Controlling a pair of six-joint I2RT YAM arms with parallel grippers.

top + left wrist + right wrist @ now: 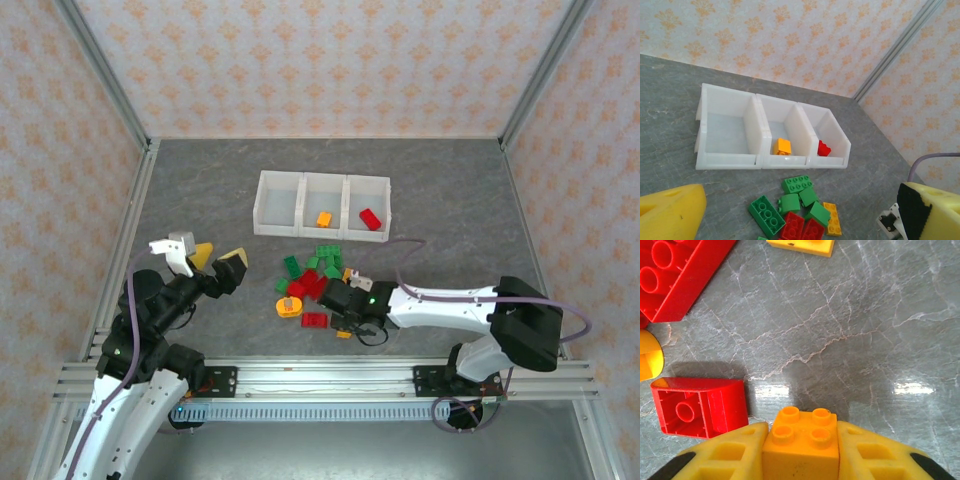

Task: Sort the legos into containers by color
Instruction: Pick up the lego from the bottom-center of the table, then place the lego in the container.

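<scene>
The right hand [801, 447] is gripping an orange brick [800, 432]. Its two yellow fingers [730, 452] are pressing flat against the brick's left and right sides, with no gap showing. The brick is sitting studs-up right between the fingertips. Whether its base is touching the tabletop [865, 315] I cannot tell.

Just left of that hand a red sloped brick [700, 405] is lying on its side, close to the left finger but apart from it. Farther left a round orange piece [650, 360] is showing at the frame edge. A big red brick [680, 270] is lying beyond it, and a yellow plate [802, 245] is lying straight ahead of the hand, well apart.

From above, the right hand is reaching down at the near edge of the pile, where green bricks [322, 260] are lying on the far side, toward the bins [302, 205]. The three bins are standing in a row beyond the pile. A binned orange brick [323, 218] is resting in the middle one and a binned red brick [370, 218] in the right one.

The left hand [218, 260] is hovering wide open and holding nothing, left of the pile and well apart from it.
</scene>
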